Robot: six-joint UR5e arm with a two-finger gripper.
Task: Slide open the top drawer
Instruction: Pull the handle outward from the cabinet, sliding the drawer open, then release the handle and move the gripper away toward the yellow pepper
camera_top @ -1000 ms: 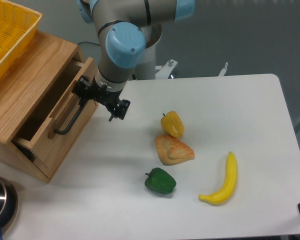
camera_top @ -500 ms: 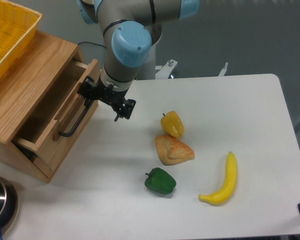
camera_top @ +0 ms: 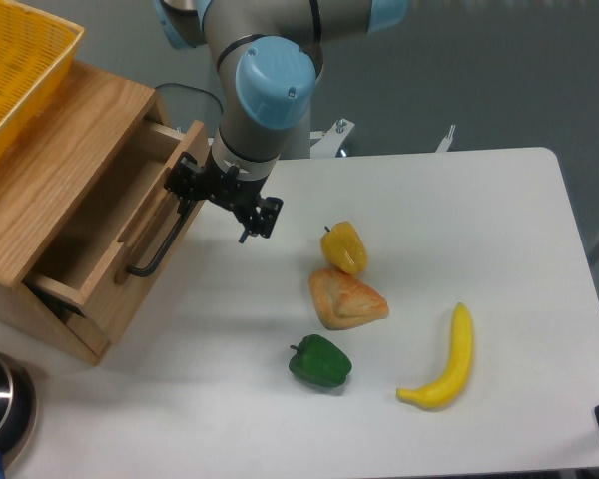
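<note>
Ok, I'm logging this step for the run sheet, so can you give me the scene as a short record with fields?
top drawer: partly pulled out of the oak cabinet, inside looks empty
handle: black bar on the drawer front
claw: at the handle's upper end, jaws open
tabletop items: yellow pepper, bread, green pepper, banana
on cabinet: yellow mesh basket

From my fixed camera I see the top drawer (camera_top: pixel 130 249) pulled partway out of the oak cabinet (camera_top: pixel 50 170), its inside showing and its black bar handle (camera_top: pixel 163 239) facing the table (camera_top: pixel 459 200). My gripper (camera_top: pixel 220 205) sits at the upper end of that handle; the jaws stand open. A yellow mesh basket (camera_top: pixel 20 70) rests on the cabinet. On the white table lie a yellow pepper (camera_top: pixel 344 246), a pastry (camera_top: pixel 345 297) touching it, a green pepper (camera_top: pixel 319 361) and a banana (camera_top: pixel 446 359).
</note>
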